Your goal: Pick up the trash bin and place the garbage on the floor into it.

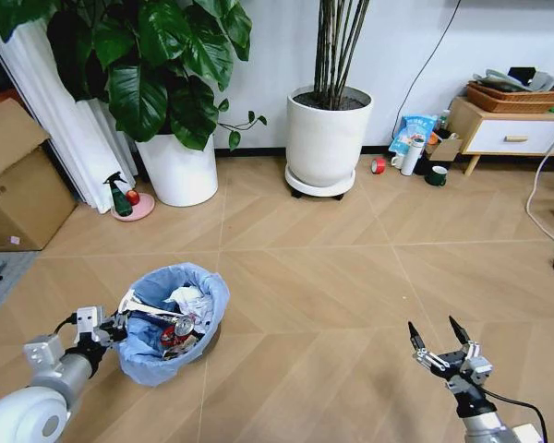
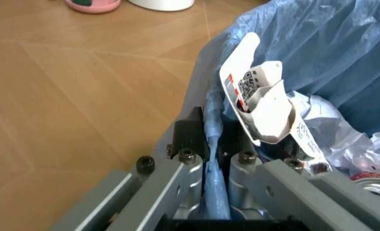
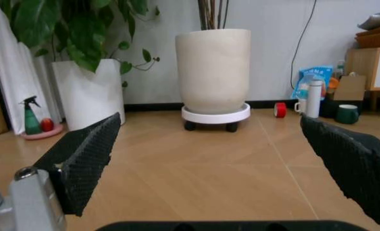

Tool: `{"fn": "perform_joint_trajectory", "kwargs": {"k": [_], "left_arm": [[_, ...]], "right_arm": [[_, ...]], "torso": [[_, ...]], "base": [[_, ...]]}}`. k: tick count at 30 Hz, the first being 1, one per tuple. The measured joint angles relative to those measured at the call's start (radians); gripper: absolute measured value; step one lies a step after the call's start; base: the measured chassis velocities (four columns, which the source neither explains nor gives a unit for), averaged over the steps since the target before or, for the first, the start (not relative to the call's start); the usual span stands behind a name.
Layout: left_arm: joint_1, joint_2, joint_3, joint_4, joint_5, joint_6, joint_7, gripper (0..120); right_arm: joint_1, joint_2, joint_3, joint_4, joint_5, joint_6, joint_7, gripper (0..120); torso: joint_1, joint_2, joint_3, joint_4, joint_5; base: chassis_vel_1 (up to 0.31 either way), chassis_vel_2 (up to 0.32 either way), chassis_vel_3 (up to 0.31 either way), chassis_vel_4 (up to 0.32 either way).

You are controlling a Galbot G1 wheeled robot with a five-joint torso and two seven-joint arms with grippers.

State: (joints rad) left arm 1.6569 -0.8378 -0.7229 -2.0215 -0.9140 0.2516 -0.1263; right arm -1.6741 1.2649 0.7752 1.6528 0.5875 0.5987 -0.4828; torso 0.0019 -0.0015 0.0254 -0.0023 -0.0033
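— blue plastic first: where is the trash bin (image 1: 174, 323), and which way does it face?
— near left, seen against the floor (image 1: 351, 277), mouth up and tipped a little toward the left gripper (image 1: 120, 325). it is round, so its long axis runs bottom to mouth, leaning rather than straight up. the bag is folded over the rim and hangs down the outside.
— what has hold of it?
— the left gripper, at the bin's left edge. in the left wrist view its fingers (image 2: 191, 139) are closed tight on the rim with a fold of blue bag pinched between them.
— and the garbage (image 1: 180, 323)?
— inside the bin: crumpled white tissue, a white wrapper with a printed code and something red and shiny. whether the bin's base touches the wood, i cannot tell.
— the other arm?
— the right gripper (image 1: 440, 343) is near right, well apart from the bin, hanging above the floor with its fingers spread wide and nothing between them.
— the surface and the room?
— light brown wood in a chevron pattern. far against the white wall stand two white plant pots (image 1: 328, 138), a green spray bottle (image 1: 118, 196) on a pink dish at far left, a cardboard box (image 1: 18, 180) left, and a low wooden cabinet (image 1: 508, 134) far right with a red tape roll (image 1: 379, 165) and a dark green cup (image 1: 436, 175) beside it.
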Motion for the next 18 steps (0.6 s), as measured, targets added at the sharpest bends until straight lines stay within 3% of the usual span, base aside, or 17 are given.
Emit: {"fn": "perform_joint_trajectory", "kwargs": {"k": [18], "left_arm": [[0.002, -0.008, 0.001, -0.003, 0.001, 0.001, -0.003, 0]], "right_arm": [[0.0, -0.006, 0.0, -0.003, 0.012, 0.001, -0.006, 100]], "torso": [[0.0, 0.0, 0.0, 0.0001, 0.0007]], "base": [[0.176, -0.149, -0.185, 0.143]]}}
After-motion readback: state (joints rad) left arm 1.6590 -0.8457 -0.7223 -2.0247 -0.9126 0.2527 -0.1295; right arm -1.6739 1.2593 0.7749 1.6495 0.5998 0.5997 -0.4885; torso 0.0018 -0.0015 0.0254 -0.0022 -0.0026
